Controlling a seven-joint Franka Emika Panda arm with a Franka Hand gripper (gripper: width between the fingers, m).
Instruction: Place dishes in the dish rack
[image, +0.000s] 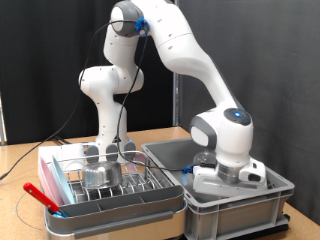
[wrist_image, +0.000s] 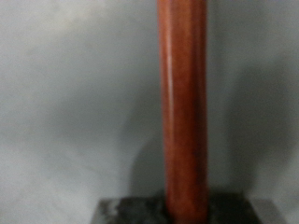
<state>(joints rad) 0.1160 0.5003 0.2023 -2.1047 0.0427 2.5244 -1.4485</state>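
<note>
we see the dish rack (image: 110, 185) on the exterior view's left, its tray rim touching the grey tub (image: 235, 205) on the right. a metal cup (image: 100, 173) sits among the prongs, and a red-handled utensil (image: 42, 196) lies over the rack's near left corner. the arm bends down from above, its hand sunk inside the tub walls. the gripper (wrist_image: 182, 207) sits at a red handle (wrist_image: 182, 93) against the grey wall; its fingertips clamp it.

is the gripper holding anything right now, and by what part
Yes, by a red handle: the gripper is down inside the grey tub. The wrist view shows a red handle gripped between the two dark fingertips.
</note>
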